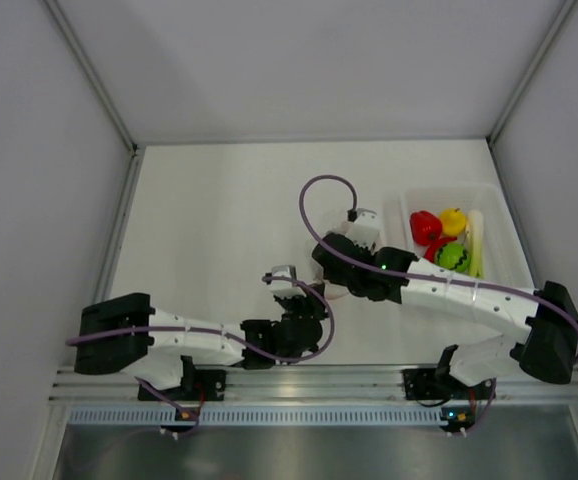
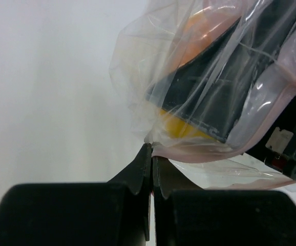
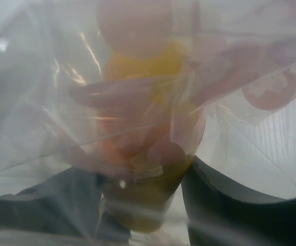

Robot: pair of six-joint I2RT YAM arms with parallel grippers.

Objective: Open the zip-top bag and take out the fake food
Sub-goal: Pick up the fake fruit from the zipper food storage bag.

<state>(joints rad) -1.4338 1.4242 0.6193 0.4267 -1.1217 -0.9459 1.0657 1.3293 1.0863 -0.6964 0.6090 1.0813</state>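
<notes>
Left gripper (image 2: pixel 151 154): pressed together, pinching the edge of the zip-top bag (image 2: pixel 138 66), low centre of the left wrist view.
Bag: held up between the two grippers, mid-frame in the top view. We judge it open, its pink-red strip (image 2: pixel 209 154) parted.
Right gripper (image 3: pixel 145 171): inside the bag, and it seems closed on a yellow-orange piece (image 3: pixel 138 66) of the fake food.
Tray (image 1: pixel 414 200): right of the top view; red, yellow, green and pale pieces (image 1: pixel 439 240) lie in it.
Done: opening, we judge.
Left: the yellow-orange piece is not yet out.
Hard to see: from above the arms almost hide the bag. Film blurs the right wrist view, so we cannot tell whether more pieces remain.
</notes>
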